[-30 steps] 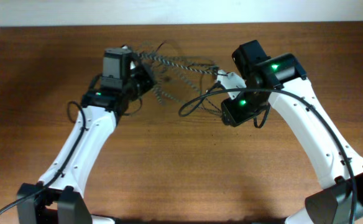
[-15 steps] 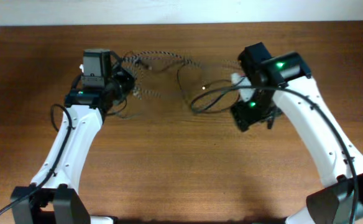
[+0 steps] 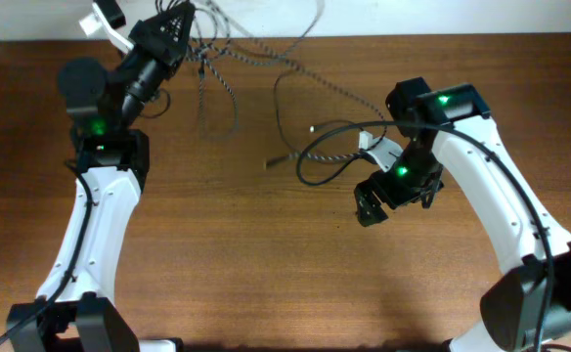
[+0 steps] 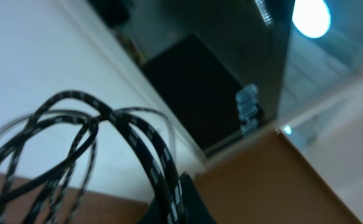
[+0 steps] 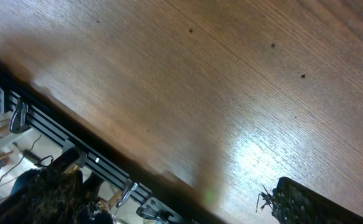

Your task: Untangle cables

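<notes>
Left fingers [image 4: 184, 208] are clamped on the speckled cable [image 3: 233, 93]; right fingers [image 5: 306, 199] are spread, empty. It is best drawn slowly off the black cable [image 3: 278, 103].

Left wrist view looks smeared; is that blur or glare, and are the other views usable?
Left wrist: motion blur softens the braided cable, and a lamp blows out top right. Right wrist: table grain mostly sharp, one glare patch. Overhead: evenly lit, but the swinging cable is blurred.

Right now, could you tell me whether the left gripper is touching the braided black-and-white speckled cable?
Touching. The left wrist view shows the braided black-and-white speckled cable running straight into the shut left gripper, pinched there.
</notes>
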`<state>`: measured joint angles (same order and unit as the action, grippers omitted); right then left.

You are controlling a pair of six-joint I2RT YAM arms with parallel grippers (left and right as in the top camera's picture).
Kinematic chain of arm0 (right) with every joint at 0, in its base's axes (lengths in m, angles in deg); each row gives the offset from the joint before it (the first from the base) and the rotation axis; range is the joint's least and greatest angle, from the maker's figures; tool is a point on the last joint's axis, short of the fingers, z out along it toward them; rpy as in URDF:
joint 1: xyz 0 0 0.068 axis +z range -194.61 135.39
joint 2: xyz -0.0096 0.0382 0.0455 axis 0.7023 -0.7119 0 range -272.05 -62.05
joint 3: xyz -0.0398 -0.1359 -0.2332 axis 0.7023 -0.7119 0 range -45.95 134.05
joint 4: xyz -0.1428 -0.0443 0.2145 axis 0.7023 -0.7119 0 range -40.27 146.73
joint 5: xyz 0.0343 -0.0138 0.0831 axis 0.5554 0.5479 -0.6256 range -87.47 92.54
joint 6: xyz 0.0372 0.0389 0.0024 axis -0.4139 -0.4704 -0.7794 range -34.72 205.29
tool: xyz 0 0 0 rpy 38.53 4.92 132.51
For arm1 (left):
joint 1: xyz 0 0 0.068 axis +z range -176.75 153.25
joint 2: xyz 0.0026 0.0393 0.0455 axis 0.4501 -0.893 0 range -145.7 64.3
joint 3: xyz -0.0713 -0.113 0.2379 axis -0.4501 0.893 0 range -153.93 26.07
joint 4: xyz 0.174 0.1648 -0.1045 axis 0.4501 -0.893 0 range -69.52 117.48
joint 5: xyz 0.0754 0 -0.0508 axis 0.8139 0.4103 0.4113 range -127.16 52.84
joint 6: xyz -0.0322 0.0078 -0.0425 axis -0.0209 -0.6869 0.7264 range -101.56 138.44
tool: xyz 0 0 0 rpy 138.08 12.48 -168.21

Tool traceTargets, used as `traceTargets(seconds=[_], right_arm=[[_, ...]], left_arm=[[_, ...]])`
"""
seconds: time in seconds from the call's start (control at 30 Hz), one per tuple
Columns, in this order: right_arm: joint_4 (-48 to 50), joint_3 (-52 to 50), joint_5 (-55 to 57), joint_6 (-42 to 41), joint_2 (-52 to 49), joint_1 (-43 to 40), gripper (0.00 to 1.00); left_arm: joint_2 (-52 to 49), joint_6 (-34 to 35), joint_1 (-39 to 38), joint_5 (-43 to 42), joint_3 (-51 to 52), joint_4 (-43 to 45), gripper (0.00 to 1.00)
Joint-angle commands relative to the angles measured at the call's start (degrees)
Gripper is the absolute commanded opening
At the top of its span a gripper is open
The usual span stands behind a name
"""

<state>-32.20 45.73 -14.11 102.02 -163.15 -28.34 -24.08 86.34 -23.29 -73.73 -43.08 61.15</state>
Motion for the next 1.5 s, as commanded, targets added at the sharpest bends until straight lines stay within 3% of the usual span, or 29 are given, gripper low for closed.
traceTargets(seconds=[0.0,0.17,0.23,0.3,0.4,0.43,0.5,0.6,0.7,0.8,0.9,1.23,1.27,1.37,1.43,1.47], right_arm=[[0.0,-0.4,0.3,0.3,-1.0,-0.9,0.99],[-0.5,-0.4,14.7,-8.9,-5.5,-1.4,0.99],[-0.1,-0.4,22.8,-17.2,-9.0,-1.6,0.99],[2.0,-0.4,29.4,-27.0,-9.9,-3.7,0.99],[2.4,3.3,29.1,-35.5,-9.8,-11.1,0.99],[2.4,5.7,23.5,-34.7,-9.8,-13.2,0.99],[3.3,10.3,10.0,-27.3,-9.7,-14.7,0.99],[3.8,15.5,-8.2,-18.2,-9.2,-14.8,0.99],[4.9,18.5,-11.6,-16.0,-8.6,-14.8,0.99],[10.1,18.5,-11.5,-15.5,-7.8,-14.8,0.99],[17.4,18.5,-15.4,-15.5,-8.0,-14.8,0.99],[28.5,18.5,-22.9,-17.6,-8.0,-14.7,0.99],[32.3,18.5,-25.9,-22.6,-8.3,-14.7,0.99],[33.2,18.5,-34.1,-23.4,-8.3,-14.8,0.99],[33.3,18.5,-38.8,-22.7,-8.3,-14.7,0.96],[33.3,18.5,-42.1,-22.7,-8.3,-14.7,0.88]], left_arm=[[0.3,-2.8,5.8,-6.5,-0.2,5.2,0.00],[0.3,10.3,15.4,-6.6,-0.2,24.5,0.00],[0.3,10.7,17.0,-8.8,-0.2,26.7,0.00],[0.3,8.3,17.3,-16.5,-0.2,25.2,0.00],[0.3,-5.4,15.6,-31.8,-0.2,11.6,0.00],[0.3,-16.2,12.3,-33.8,-0.2,-3.6,0.00],[0.3,-37.0,6.2,-29.8,-0.2,-24.1,0.00],[0.3,-44.9,-0.1,-19.4,-0.2,-34.7,0.00],[0.3,-43.6,-2.6,-20.6,-0.2,-27.5,0.01],[0.3,-33.7,-2.7,-36.4,-0.2,-5.1,0.00],[0.3,-25.3,-2.5,-41.5,-0.2,10.7,0.00],[0.3,-23.6,1.5,-42.3,-0.2,10.4,0.00],[0.3,-25.6,1.5,-45.5,-0.2,10.4,0.06],[0.3,-30.1,1.5,-53.2,-0.2,10.4,0.00],[0.3,-30.0,1.5,-53.6,-0.2,10.1,0.00],[0.3,-30.0,1.5,-53.6,-0.2,10.1,0.00]])
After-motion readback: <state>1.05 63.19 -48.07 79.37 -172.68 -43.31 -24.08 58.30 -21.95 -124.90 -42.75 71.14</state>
